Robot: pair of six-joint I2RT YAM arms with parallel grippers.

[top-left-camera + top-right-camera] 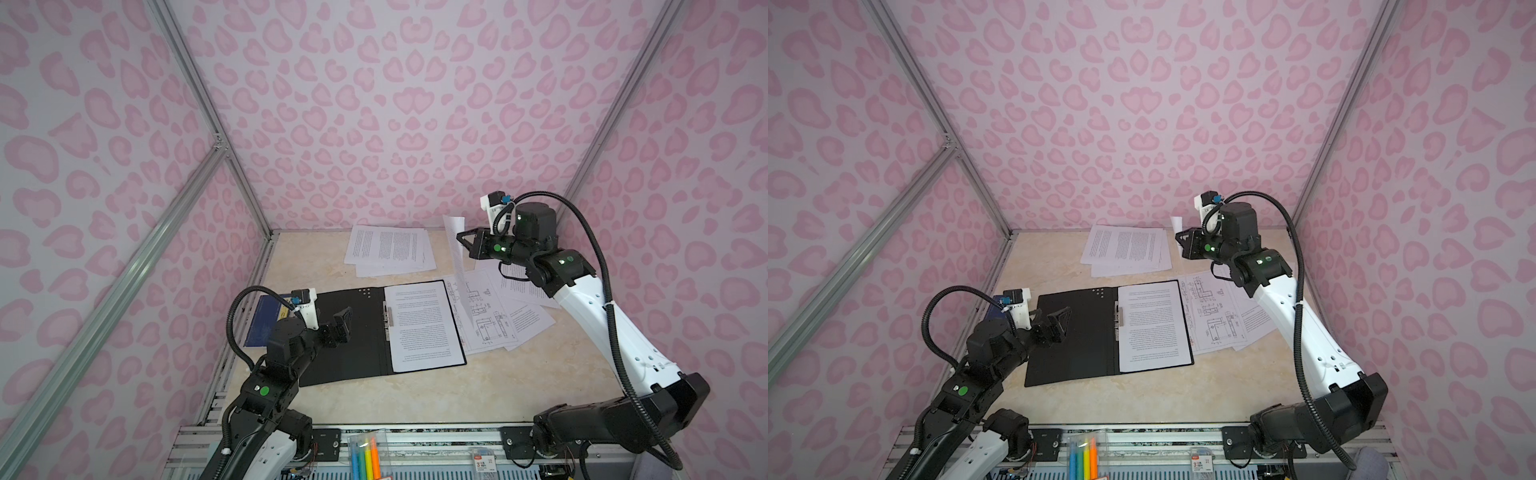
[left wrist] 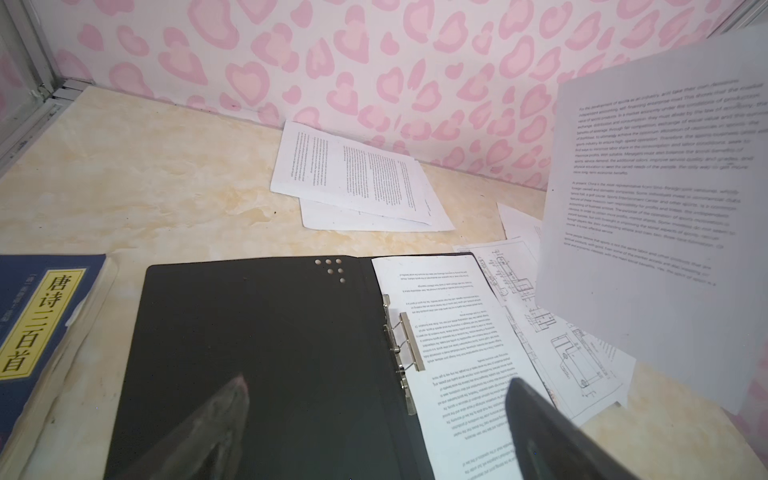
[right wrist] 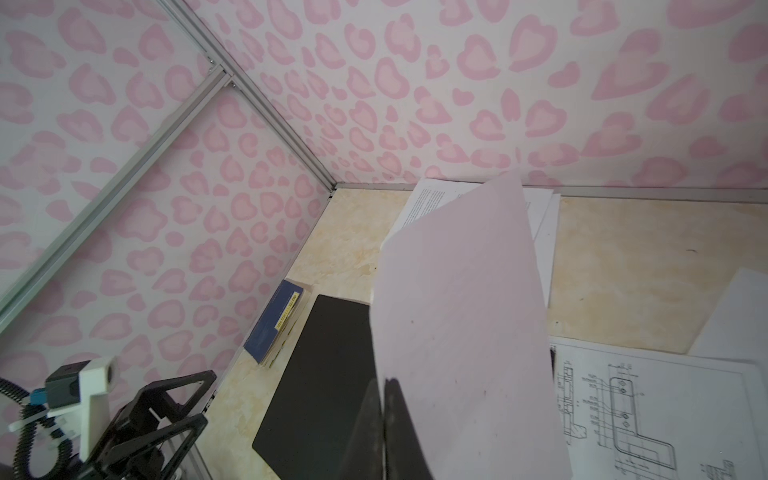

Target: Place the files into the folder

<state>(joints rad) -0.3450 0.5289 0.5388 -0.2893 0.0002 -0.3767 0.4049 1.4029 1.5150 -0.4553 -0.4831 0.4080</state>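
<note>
Our right gripper point(image 1: 460, 240) pinches one sheet point(image 1: 454, 226), hanging upright above the loose files point(image 1: 486, 316). The open folder point(image 1: 353, 340) lies flat, down and to its left, long side running left to right. Our left gripper point(image 1: 340, 326) hovers spread over the folder's bare half

You look at pale wall panels printed with pink hearts point(image 1: 374, 104) from 9 through 12 to 3 o'clock. Silver aluminium frame struts point(image 1: 219, 143) rise at 10 and 2. A beige marbled tabletop point(image 1: 478, 395) lies below.
</note>
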